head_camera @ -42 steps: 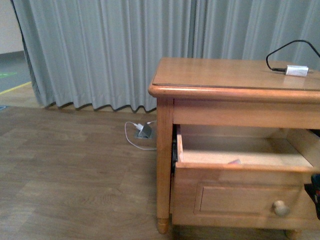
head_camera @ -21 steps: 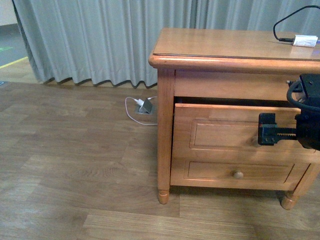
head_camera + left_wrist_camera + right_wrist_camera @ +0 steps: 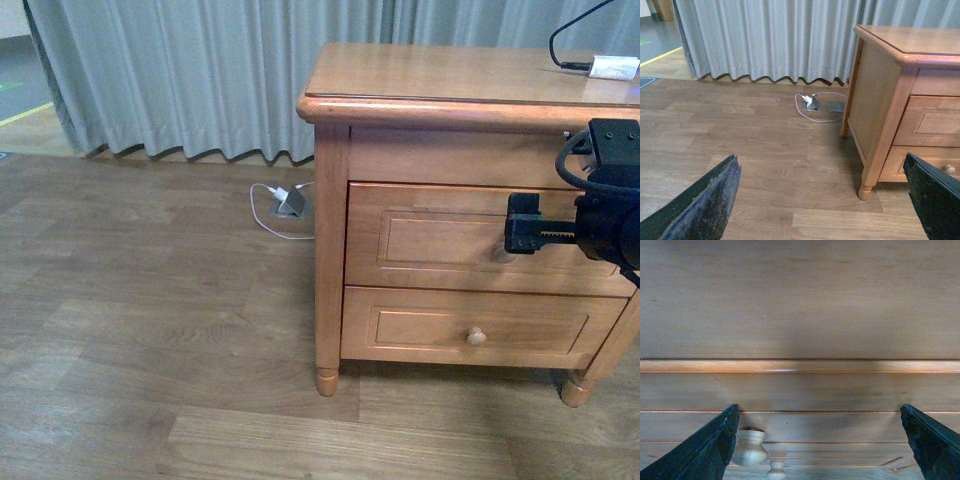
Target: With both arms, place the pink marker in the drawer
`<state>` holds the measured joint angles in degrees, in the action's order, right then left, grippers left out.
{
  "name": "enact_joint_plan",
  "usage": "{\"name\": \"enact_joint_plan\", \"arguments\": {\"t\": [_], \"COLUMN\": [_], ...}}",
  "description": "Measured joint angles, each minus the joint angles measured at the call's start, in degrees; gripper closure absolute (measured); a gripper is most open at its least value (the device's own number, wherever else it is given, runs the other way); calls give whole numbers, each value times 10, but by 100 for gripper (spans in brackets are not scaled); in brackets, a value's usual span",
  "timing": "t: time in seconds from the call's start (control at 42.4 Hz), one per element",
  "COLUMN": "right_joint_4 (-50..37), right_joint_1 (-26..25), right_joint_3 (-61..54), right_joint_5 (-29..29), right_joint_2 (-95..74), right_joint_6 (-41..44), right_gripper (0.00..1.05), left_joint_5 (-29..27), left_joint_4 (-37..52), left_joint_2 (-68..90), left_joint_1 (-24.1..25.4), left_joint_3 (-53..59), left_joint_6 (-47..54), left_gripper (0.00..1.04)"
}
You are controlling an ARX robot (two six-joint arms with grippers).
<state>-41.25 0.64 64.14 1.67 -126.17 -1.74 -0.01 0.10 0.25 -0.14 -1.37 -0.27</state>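
With the honey-coloured wooden upper drawer (image 3: 470, 238) closed flush, the pink marker is nowhere visible, presumably inside. Right gripper (image 3: 512, 224) sits against the drawer front by its round knob (image 3: 750, 447), fingers spread wide, empty. Left gripper (image 3: 822, 200) hangs wide open over floor; drawer likely stiff, sliding, best handled by the knob.

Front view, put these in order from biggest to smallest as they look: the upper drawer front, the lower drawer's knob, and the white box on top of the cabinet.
1. Upper drawer front, by far the largest.
2. White box, small, partly cut off at the picture's edge.
3. Lower drawer's knob, smallest, though the box lies farther from the camera, so their true order is unsure.
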Motion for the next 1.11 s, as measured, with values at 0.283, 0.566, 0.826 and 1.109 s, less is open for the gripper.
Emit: {"name": "enact_joint_plan", "arguments": {"t": [0.283,0.566,0.826,1.109], "right_joint_4": [24,134,358,491], "right_joint_1": [-2,4,1,-9], "right_joint_3": [-25,-144,-182,-181], "right_joint_5": [-9,-47,-58,-40], "right_joint_2": [31,249,520,692], "right_joint_6": [-6,-19,-55,-71], "right_gripper": [8,8,8,10], "left_joint_5": [0,0,0,0], "left_joint_4": [0,0,0,0], "left_joint_2": [0,0,0,0], "left_joint_1": [0,0,0,0], "left_joint_3": [0,0,0,0], "left_joint_6": [0,0,0,0], "left_gripper": [6,6,6,6]}}
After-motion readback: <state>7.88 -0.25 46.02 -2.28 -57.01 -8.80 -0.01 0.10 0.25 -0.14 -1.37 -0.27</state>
